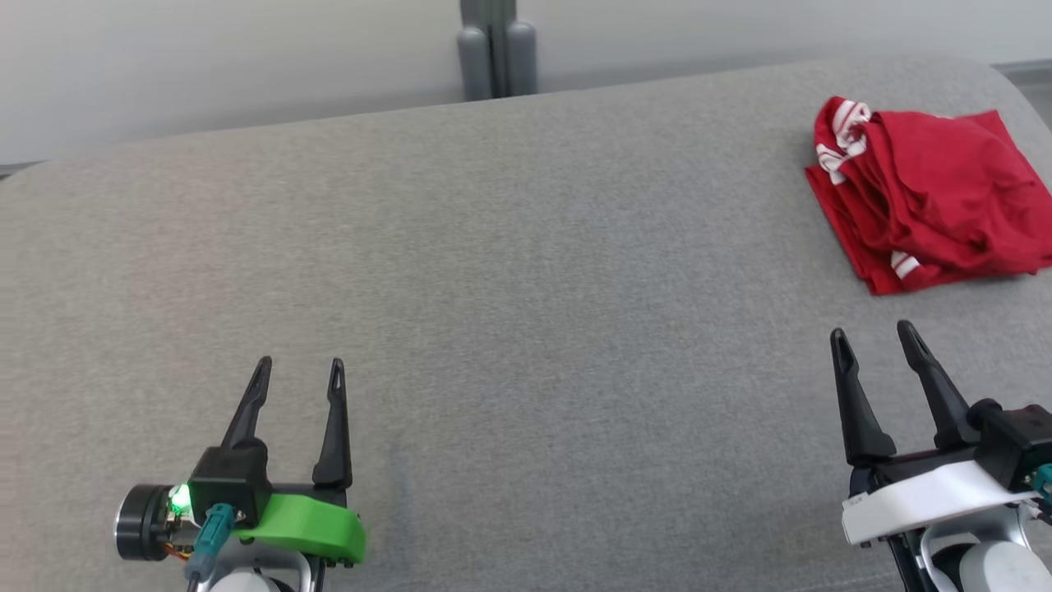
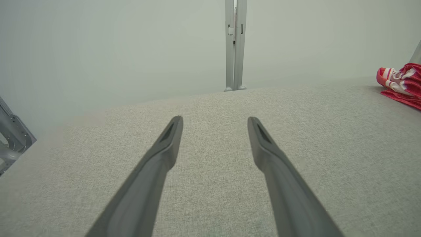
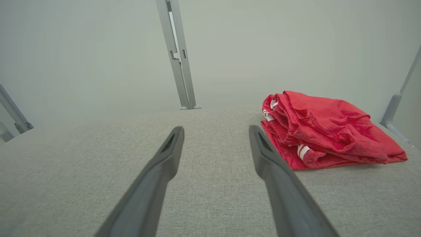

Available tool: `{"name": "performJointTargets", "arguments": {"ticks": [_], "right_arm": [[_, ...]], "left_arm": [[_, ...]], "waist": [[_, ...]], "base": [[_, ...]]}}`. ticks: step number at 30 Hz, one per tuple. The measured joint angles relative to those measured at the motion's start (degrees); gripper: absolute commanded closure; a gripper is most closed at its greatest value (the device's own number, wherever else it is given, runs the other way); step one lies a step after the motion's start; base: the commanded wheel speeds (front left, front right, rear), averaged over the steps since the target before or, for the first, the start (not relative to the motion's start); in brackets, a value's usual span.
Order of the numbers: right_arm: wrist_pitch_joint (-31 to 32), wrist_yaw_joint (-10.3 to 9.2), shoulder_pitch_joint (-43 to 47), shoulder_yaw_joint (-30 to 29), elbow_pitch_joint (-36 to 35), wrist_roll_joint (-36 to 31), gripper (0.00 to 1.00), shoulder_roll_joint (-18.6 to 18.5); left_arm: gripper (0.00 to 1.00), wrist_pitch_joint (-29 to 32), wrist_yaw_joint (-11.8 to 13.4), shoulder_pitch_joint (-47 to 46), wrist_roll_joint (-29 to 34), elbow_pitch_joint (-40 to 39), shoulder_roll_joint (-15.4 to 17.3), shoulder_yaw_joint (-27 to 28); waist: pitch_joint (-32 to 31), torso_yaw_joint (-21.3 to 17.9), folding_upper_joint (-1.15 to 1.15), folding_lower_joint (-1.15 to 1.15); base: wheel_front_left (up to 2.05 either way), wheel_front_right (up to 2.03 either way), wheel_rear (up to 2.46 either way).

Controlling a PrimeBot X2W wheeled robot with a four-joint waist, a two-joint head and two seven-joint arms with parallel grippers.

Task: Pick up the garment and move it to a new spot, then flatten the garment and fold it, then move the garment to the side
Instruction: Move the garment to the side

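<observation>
Garment, red cloth with white-striped trim: a loosely folded, rumpled bundle lying free at the far right of the grey fabric-covered surface. I read its bunched, striped edge as facing the robot's left, with the flat layers spreading right. In the right wrist view its long axis runs across the frame. From the head it looks nearly square, so I cannot fix the axis closer.

Left gripper, green collar: dark fingers spread wide, holding nothing, well apart from the garment.

Grey metal post: upright behind the surface's far edge, centre.

Right gripper, white collar: fingers spread wide, empty, near the bundle's front edge, not touching.

Views: the left wrist view catches the garment's striped end at its right edge, while the right wrist view gives me the whole bundle.
</observation>
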Motion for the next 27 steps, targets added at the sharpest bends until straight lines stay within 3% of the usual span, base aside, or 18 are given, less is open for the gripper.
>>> {"name": "performJointTargets", "arguments": {"ticks": [11,27], "right_arm": [[3.36,0.0,4.58,-1.14,-2.63,-1.07,0.0,0.29],[4.52,0.0,7.95,-2.66,-4.65,-2.25,0.0,1.58]], "left_arm": [[0.0,-0.75,0.31,3.12,-1.43,2.64,0.37,0.42],[0.0,-1.26,0.43,4.31,-1.92,5.33,1.11,-0.16]], "waist": [[-5.44,4.25,0.0,0.0],[-7.85,4.18,0.0,0.0]], "base": [[0.0,0.0,0.0],[0.0,0.0,0.0]]}}
